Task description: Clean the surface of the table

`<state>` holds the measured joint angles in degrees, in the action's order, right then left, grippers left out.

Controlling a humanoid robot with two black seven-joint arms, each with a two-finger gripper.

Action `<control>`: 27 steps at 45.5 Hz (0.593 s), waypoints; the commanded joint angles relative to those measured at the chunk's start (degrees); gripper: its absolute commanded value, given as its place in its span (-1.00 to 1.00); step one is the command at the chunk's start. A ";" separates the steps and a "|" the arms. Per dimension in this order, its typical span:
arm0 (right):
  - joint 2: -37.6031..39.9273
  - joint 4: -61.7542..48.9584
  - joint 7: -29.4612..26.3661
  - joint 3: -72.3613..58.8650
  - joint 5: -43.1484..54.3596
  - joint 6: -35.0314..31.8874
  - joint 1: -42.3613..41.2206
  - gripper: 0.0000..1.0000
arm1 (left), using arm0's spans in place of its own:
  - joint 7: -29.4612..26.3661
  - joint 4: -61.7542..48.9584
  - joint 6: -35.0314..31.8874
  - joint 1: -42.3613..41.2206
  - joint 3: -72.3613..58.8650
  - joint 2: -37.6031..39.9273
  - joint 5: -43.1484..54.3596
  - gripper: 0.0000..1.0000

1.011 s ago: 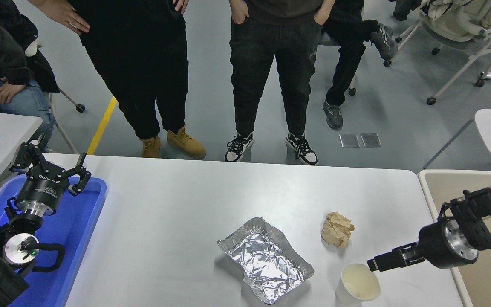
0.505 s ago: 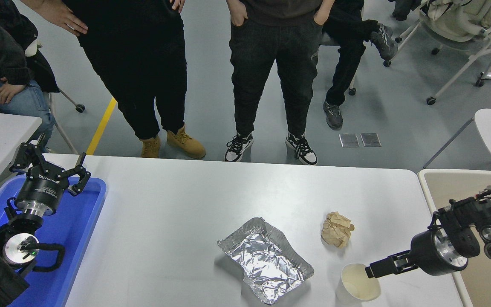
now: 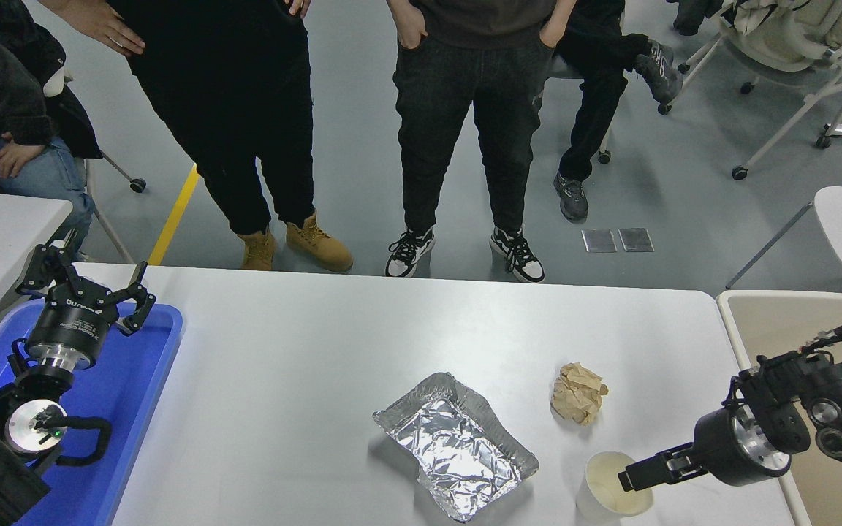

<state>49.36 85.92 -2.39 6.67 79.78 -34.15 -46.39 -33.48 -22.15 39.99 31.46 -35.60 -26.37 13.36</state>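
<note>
Right gripper, whether open or closed not discernible, at the rim of a paper cup on the counter, beside a foil tray and crumpled paper. Left gripper, open, above a blue bin.

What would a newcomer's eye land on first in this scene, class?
Likely the shiny crumpled foil tray near the middle front of the white table, with a brown paper ball to its right. Next, the right gripper reaching to the rim of a white paper cup at the front right edge. The left gripper sits over a blue tray at far left.
</note>
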 commanded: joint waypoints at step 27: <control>-3.39 -4.79 -0.08 -0.61 4.85 -0.12 1.39 -0.50 | 0.00 0.00 0.00 0.00 0.00 0.00 0.00 1.00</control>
<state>46.28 81.73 -2.51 6.15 83.59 -34.10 -45.25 -33.49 -22.15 39.99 31.46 -35.60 -26.37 13.36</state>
